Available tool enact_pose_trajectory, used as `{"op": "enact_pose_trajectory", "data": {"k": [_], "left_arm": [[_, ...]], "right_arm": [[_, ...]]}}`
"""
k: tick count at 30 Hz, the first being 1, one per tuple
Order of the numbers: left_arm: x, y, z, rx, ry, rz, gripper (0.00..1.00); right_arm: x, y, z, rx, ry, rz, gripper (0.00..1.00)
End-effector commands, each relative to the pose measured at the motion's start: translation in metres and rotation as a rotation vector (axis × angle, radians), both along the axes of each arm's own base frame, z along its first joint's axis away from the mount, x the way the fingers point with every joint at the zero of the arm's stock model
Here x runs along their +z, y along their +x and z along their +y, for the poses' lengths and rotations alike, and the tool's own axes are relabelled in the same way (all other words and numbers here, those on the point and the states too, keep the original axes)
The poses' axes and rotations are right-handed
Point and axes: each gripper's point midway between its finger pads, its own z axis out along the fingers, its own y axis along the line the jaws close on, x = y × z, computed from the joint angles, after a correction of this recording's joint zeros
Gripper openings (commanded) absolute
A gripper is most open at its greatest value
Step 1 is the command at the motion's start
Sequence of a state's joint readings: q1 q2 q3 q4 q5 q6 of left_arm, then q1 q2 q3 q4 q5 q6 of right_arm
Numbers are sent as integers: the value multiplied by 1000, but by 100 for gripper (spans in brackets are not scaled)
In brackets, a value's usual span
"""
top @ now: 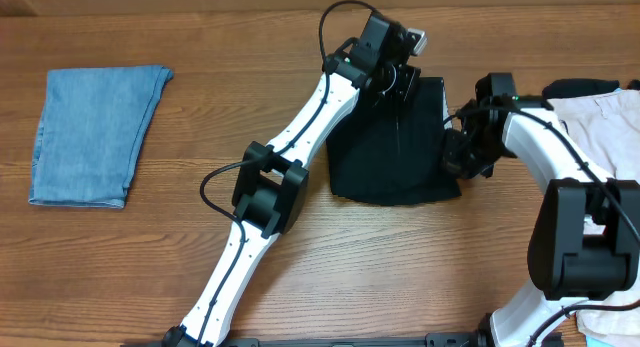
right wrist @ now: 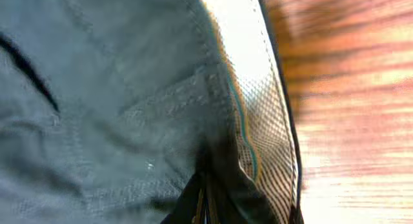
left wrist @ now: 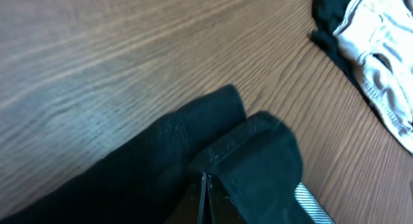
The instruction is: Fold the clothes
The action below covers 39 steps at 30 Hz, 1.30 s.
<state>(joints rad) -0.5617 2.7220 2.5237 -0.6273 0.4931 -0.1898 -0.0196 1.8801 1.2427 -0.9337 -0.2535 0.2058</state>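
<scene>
Mid-fold on the black garment (top: pixel 390 157), right of centre on the desk (top: pixel 300 47), jaws of left gripper (top: pixel 402 79) and right gripper (top: pixel 458 152) clenched on its far and right edges; next, probably letting go of the far edge with the left gripper.

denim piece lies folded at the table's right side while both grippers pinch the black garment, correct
No: overhead shows the denim piece folded at the table's left side. The left gripper and right gripper do pinch the black garment.

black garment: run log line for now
step: fold black garment | left hand: shut on its far corner | right hand: shut on its right edge | denim piece: flat, left | beige garment: heaped, right
</scene>
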Motion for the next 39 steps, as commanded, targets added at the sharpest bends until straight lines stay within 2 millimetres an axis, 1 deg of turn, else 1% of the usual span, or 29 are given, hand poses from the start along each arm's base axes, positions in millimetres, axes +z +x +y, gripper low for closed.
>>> {"op": "enact_pose_trajectory", "data": {"k": [1, 3, 4, 5, 7, 9, 10, 11, 12, 13, 14, 15, 16, 17, 18, 19, 21, 23, 24, 25, 26, 27, 30, 35, 36, 38, 39], "left_arm": [[-36, -7, -6, -22, -13, 72, 4], [-46, -5, -5, -19, -12, 75, 4], [-47, -1, -5, -9, -24, 66, 4], [-40, 6, -4, 9, -46, 57, 4], [-3, 24, 1, 46, -125, 34, 4], [55, 41, 15, 47, -214, -19, 4], [79, 46, 24, 56, -237, -37, 4], [105, 50, 37, 80, -250, -48, 4], [139, 52, 58, 111, -255, -63, 4], [163, 53, 79, 150, -244, -69, 4], [176, 52, 97, 194, -220, -65, 4], [189, 49, 135, 299, -144, -40, 13], [190, 44, 164, 381, -70, -10, 22], [187, 37, 188, 446, 0, 26, 27], [181, 27, 210, 495, 68, 71, 37], [170, 12, 231, 533, 142, 146, 51], [151, -11, 250, 559, 237, 259, 58], [139, -26, 264, 585, 324, 313, 59], [136, -31, 267, 581, 348, 325, 59], [134, -37, 268, 563, 366, 339, 59], [133, -40, 268, 555, 373, 352, 60], [134, -41, 265, 535, 362, 353, 62], [137, -46, 253, 492, 302, 383, 65], [140, -49, 245, 468, 292, 378, 61], [142, -50, 243, 463, 292, 372, 61], [149, -54, 237, 445, 292, 352, 67], [151, -55, 235, 444, 297, 345, 72]], "right_arm": [[-18, -11, -7, -86, -32, 25, 4], [-27, -15, -7, -101, -30, 28, 4], [-31, -18, -7, -100, -31, 31, 4], [-32, -19, -7, -100, -31, 32, 4], [-31, -16, -7, -100, -30, 22, 4], [-28, -12, -7, -100, -30, 11, 4], [-26, -9, -7, -96, -29, 4, 4], [-22, -6, -7, -94, -30, -3, 4], [-16, -1, -7, -81, -30, -12, 4], [-10, 3, -7, -78, -30, -19, 4], [-5, 7, -7, -78, -30, -25, 4], [3, 12, -7, -78, -29, -33, 4], [9, 16, -7, -78, -25, -42, 4], [15, 20, -6, -78, -22, -50, 4], [22, 24, -6, -78, -23, -58, 4], [28, 27, -6, -78, -22, -62, 4], [38, 32, -7, -79, -23, -71, 5], [42, 34, -13, -88, -48, -77, 10], [42, 35, -21, -98, -79, -79, 17], [41, 35, -28, -114, -104, -76, 22], [39, 33, -36, -143, -142, -64, 23], [38, 31, -40, -172, -161, -52, 23], [33, 22, -40, -204, -161, -12, 23], [12, 10, -39, -225, -160, 21, 22], [6, 4, -38, -224, -161, 34, 18], [-5, -9, -38, -256, -161, 77, 9], [-9, -14, -37, -276, -159, 98, 4]]}}
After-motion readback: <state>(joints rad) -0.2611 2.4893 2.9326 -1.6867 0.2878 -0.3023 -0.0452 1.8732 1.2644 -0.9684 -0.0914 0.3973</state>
